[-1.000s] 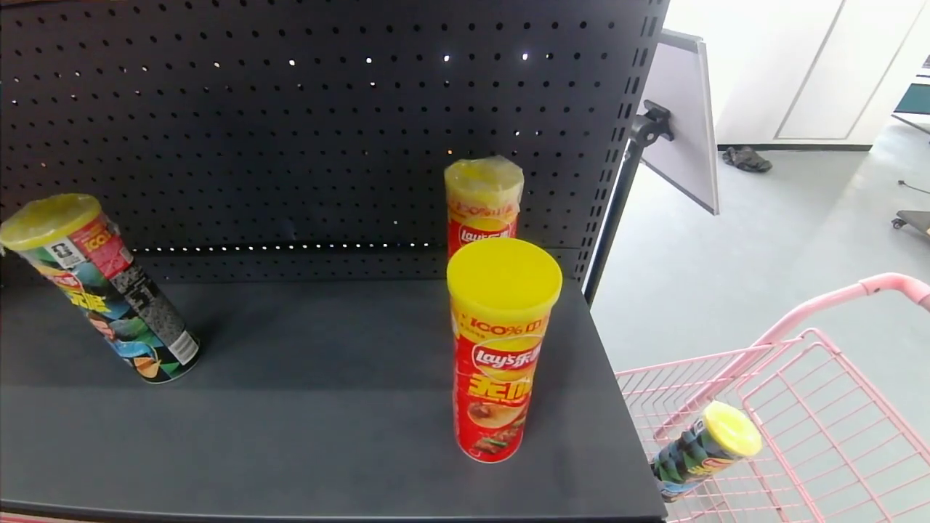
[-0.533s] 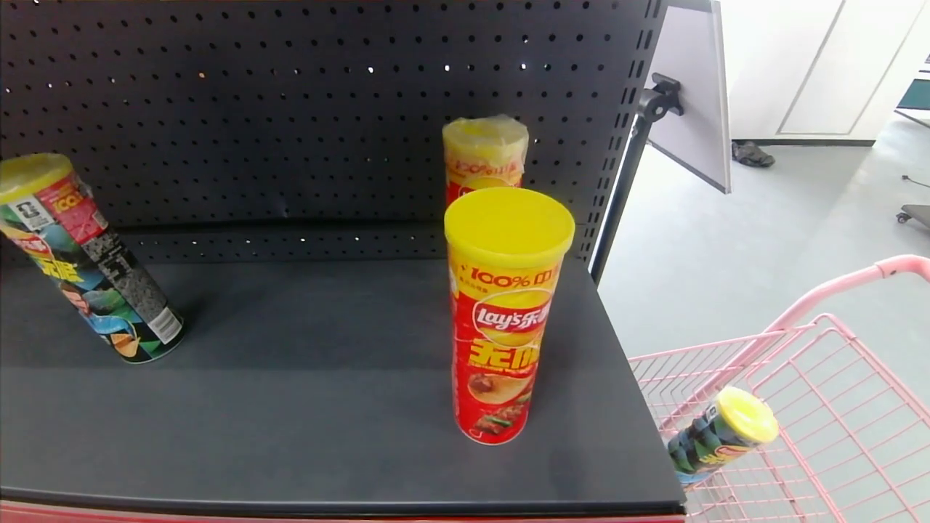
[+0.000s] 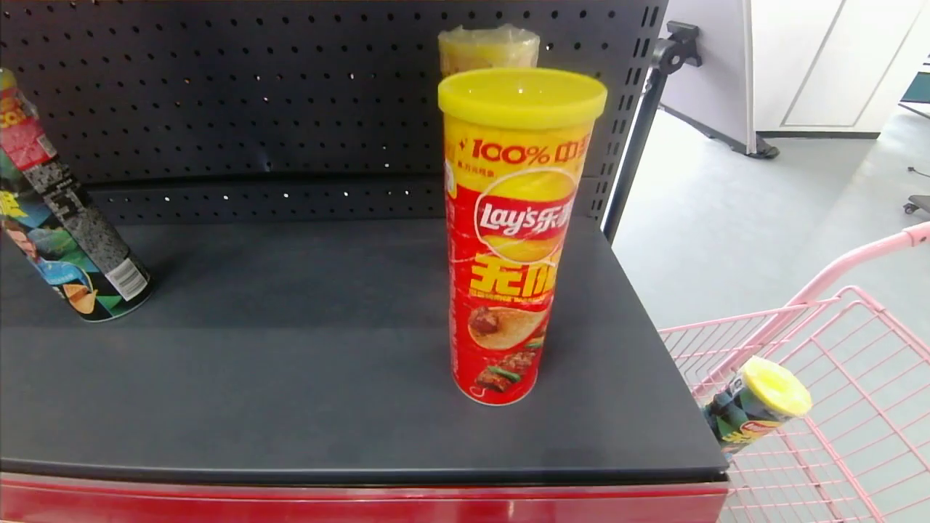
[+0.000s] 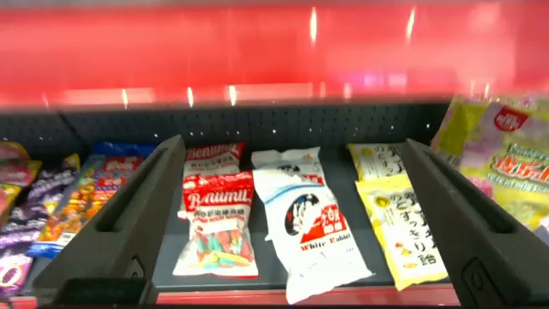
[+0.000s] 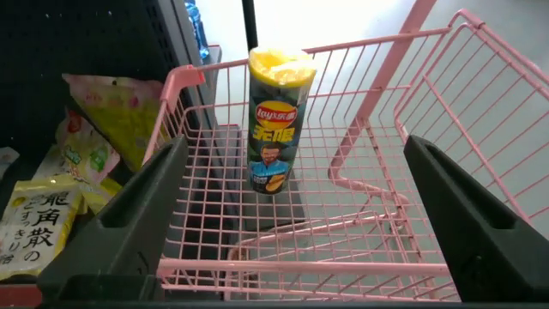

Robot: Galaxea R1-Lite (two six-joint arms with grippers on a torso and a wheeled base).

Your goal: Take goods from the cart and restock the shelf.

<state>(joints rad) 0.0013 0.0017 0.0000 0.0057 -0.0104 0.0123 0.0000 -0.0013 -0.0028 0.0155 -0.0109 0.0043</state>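
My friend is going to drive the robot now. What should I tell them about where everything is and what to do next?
Left gripper: open, empty, facing snack bags on a lower shelf level.
Right gripper: open, empty, facing the dark chip can standing in the pink cart, not touching it.
Top shelf: red chip can upright near the front, wrapped chip can behind it, second dark chip can at the left.
Done: three cans on the shelf.
Left: the cart's can probably goes up next.
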